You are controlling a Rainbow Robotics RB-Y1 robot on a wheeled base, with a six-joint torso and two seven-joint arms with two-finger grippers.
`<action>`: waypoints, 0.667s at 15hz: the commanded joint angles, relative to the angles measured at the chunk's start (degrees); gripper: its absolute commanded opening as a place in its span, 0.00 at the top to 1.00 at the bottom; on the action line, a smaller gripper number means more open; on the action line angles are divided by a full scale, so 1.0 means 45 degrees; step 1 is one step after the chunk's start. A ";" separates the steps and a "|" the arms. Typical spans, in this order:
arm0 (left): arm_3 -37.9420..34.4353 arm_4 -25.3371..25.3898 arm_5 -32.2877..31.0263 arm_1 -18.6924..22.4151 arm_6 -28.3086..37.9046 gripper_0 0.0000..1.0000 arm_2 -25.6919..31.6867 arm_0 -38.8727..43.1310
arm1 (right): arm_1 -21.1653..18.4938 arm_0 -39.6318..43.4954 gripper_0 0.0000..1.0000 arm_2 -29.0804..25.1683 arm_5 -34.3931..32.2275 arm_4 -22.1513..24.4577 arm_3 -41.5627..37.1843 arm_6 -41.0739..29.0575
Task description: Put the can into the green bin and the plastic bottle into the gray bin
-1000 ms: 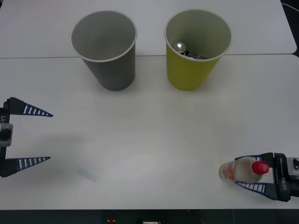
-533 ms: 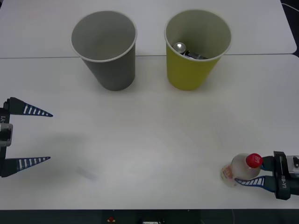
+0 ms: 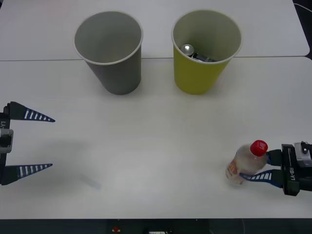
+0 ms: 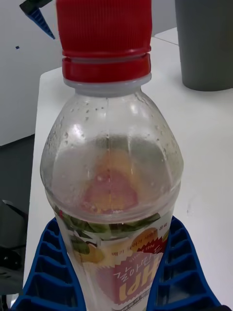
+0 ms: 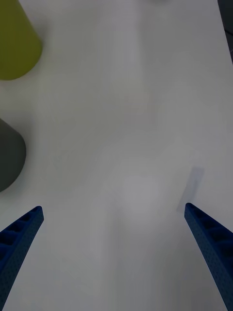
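Observation:
The plastic bottle point(image 3: 243, 165) is clear with a red cap point(image 3: 259, 146) and an orange-red label. It is at the table's near right, tilted with the cap up. My right gripper point(image 3: 252, 167) is shut on its lower body, and the blue fingers point(image 4: 180, 265) press the label on both sides of the plastic bottle point(image 4: 112, 165). The can point(image 3: 187, 48) lies inside the green bin point(image 3: 204, 73) at the back right. The gray bin point(image 3: 117, 73) stands to its left at the back. My left gripper point(image 3: 36, 143) hangs open over the near left of the table, holding nothing.
The white table point(image 3: 156, 136) has a seam running behind the two bins. The left wrist view shows the green bin point(image 5: 14, 43), the gray bin point(image 5: 8, 155) and a faint pale mark point(image 5: 193, 181) on the table.
The bottle has tipped from lying with its cap toward the right gripper to a clear slant with the cap raised. The right gripper rose slightly with it. The left arm has not moved.

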 commanded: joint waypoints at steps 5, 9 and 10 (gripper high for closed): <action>0.0000 0.0000 0.0000 0.0000 0.0000 0.00 0.0000 0.0000 | -0.0738 0.0199 1.00 -0.0855 0.1112 0.0643 -0.3877 -0.5528; 0.0000 0.0000 0.0000 0.0000 0.0000 0.00 0.0000 0.0000 | -0.0738 0.0199 1.00 -0.1382 0.2226 0.1385 -0.6279 -0.9083; 0.0000 0.0000 0.0000 0.0000 0.0000 0.00 0.0000 0.0000 | -0.0738 0.0199 1.00 -0.1441 0.2480 0.1600 -0.6709 -0.9727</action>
